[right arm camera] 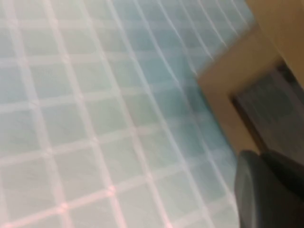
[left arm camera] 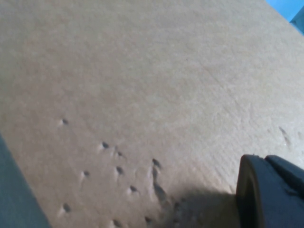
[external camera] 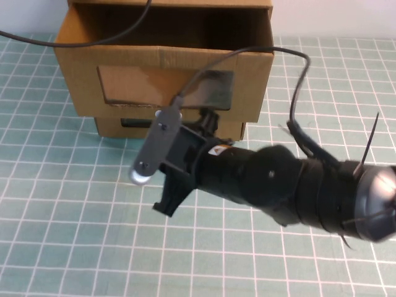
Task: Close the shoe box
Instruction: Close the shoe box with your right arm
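Observation:
The shoe box (external camera: 164, 68) is the upper of two stacked brown cardboard boxes at the back of the mat. Its drawer stands pulled out toward me, open at the top, with a clear window (external camera: 142, 83) in its front. My right gripper (external camera: 209, 121) reaches in from the right, close to the box fronts just below the drawer's window. In the right wrist view my right gripper (right arm camera: 268, 190) is near a cardboard corner. My left gripper (left arm camera: 270, 192) shows only in the left wrist view, right against a plain cardboard face (left arm camera: 142, 85); it is out of the high view.
The lower cardboard box (external camera: 124, 127) with a dark window sits under the drawer; it also shows in the right wrist view (right arm camera: 232, 90). A green gridded mat (external camera: 74, 235) covers the table. Black cables (external camera: 297, 80) loop over the box and the right arm.

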`<action>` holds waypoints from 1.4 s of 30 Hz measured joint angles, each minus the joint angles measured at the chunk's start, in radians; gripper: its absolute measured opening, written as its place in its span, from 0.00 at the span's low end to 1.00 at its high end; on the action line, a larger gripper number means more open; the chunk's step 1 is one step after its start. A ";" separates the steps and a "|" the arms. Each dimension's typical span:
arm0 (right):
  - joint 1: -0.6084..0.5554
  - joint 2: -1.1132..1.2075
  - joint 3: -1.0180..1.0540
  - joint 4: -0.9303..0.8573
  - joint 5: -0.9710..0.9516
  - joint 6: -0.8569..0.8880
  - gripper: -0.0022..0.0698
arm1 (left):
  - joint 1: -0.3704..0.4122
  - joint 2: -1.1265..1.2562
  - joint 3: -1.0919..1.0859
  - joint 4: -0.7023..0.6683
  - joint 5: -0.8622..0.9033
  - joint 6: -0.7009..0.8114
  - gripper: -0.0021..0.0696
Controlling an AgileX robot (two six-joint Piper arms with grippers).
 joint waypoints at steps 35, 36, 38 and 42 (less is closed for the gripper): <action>-0.014 0.179 -0.160 -0.048 -0.217 -0.095 0.01 | 0.000 0.000 0.000 0.000 0.000 0.000 0.02; -0.023 0.194 -0.179 -0.046 -0.209 -0.100 0.01 | 0.000 0.000 0.000 0.000 0.000 0.000 0.02; -0.045 0.220 -0.215 -0.038 -0.196 -0.106 0.01 | 0.000 0.000 0.000 -0.002 0.000 0.000 0.02; -0.088 0.255 -0.285 -0.022 -0.148 -0.112 0.01 | 0.000 0.001 0.000 -0.004 0.000 0.000 0.02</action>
